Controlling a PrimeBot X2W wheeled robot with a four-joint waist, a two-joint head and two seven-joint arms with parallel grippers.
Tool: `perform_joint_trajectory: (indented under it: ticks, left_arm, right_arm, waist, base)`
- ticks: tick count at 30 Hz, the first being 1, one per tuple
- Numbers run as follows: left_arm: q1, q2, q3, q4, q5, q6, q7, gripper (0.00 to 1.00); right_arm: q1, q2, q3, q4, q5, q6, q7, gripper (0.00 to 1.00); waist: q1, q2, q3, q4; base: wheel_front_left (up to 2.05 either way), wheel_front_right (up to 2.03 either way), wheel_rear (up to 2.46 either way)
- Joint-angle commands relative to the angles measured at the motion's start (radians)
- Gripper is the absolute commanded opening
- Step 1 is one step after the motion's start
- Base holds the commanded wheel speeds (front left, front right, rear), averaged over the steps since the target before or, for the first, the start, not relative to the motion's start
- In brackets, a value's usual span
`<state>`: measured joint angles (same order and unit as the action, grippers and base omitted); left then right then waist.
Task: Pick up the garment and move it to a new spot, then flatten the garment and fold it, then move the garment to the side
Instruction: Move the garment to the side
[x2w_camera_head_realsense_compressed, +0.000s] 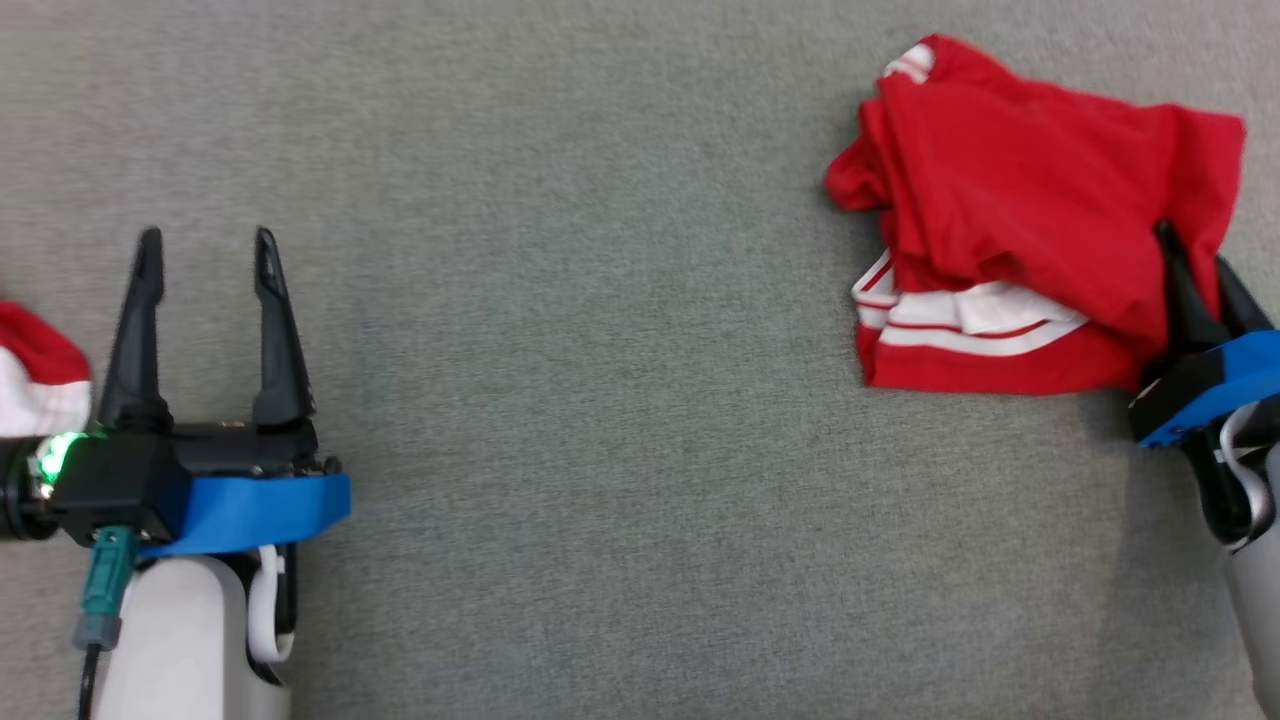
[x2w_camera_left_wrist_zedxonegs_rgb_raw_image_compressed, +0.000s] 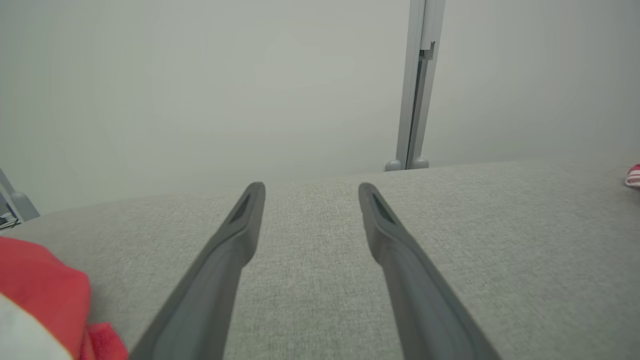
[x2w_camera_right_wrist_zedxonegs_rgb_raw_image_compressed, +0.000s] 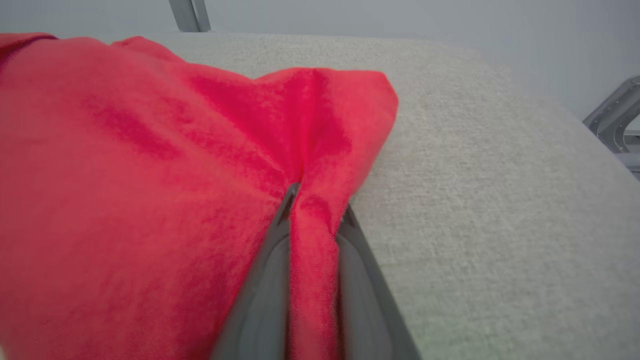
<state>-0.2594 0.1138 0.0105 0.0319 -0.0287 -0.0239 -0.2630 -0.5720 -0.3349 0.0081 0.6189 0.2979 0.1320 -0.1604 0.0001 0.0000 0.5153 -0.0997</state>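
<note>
1. Upper right of the head view: garment (x2w_camera_head_realsense_compressed: 1020, 190), red with white stripes, crumpled on the grey counter (x2w_camera_head_realsense_compressed: 620, 400), long axis roughly left-right in frame.
2. Right end effector (x2w_camera_head_realsense_compressed: 1195, 250) sits at the heap's lower-right edge, narrow, pinching a red fold. The cloth lies up-left of it.
3. Left end effector (x2w_camera_head_realsense_compressed: 208, 240) is lower left, wide, holding nothing, well apart from the garment. Right arm is nearer.
4. Second red-white cloth (x2w_camera_head_realsense_compressed: 35, 370) at the left edge.
5. No brand, label or readable writing.

Crumpled red garment (x2w_camera_head_realsense_compressed: 1010, 190) pinched by right pincer (x2w_camera_head_realsense_compressed: 1193, 248); left pincer (x2w_camera_head_realsense_compressed: 208, 238) spread
</note>
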Motion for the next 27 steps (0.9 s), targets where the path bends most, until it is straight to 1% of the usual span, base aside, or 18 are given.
perform_joint_trajectory:
  ticks: [1,6,11,14,20,21,22,27]
  left_arm:
    - [-0.029,0.010,0.002,-0.011,0.007,0.001,-0.002,1.00]
    - [-0.073,0.041,0.014,-0.035,0.016,-0.002,-0.003,1.00]
    - [-0.100,0.060,0.015,-0.054,0.021,-0.004,-0.003,1.00]
    - [-0.110,0.061,0.003,-0.059,0.022,-0.008,-0.003,1.00]
    - [-0.116,0.053,-0.014,-0.075,0.024,-0.002,-0.003,1.00]
    - [-0.115,0.051,-0.015,-0.078,0.022,-0.001,-0.002,1.00]
    - [-0.115,0.051,-0.015,-0.078,0.022,-0.001,-0.002,1.00]
    - [-0.106,0.049,-0.011,-0.086,0.013,0.010,-0.002,1.00]
  right_arm:
    - [-0.017,-0.012,-0.016,-0.007,0.003,-0.002,-0.005,0.00]
    - [-0.065,-0.008,-0.028,-0.048,-0.009,-0.002,-0.010,0.00]
    - [-0.193,-0.039,0.000,-0.056,-0.040,-0.002,0.013,0.00]
    - [-0.288,-0.070,0.008,-0.023,-0.056,-0.002,0.045,0.00]
    - [-0.461,-0.166,-0.019,0.091,-0.080,-0.001,0.099,0.00]
    - [-0.485,-0.183,-0.026,0.110,-0.090,-0.002,0.106,0.00]
    - [-0.485,-0.183,-0.026,0.110,-0.090,-0.002,0.106,0.00]
    - [-0.571,-0.239,-0.054,0.206,-0.138,-0.002,0.137,0.00]
  waist:
    - [-0.0001,0.0000,0.020,-0.010]
    - [-0.0001,0.0000,0.077,-0.038]
    - [-0.0001,0.0000,0.107,-0.038]
    - [-0.0001,0.0000,0.123,-0.019]
    - [-0.0001,0.0000,0.162,0.026]
    - [-0.0001,0.0000,0.166,0.032]
    - [-0.0001,0.0000,0.166,0.032]
    - [-0.0001,0.0000,0.181,0.038]
  base:
    - [0.00,0.00,0.00]
    - [0.00,0.00,0.00]
    - [0.00,0.00,0.00]
    - [0.00,0.00,0.00]
    - [0.00,0.00,0.00]
    - [0.00,0.00,0.00]
    - [0.00,0.00,0.00]
    - [0.00,0.00,0.00]
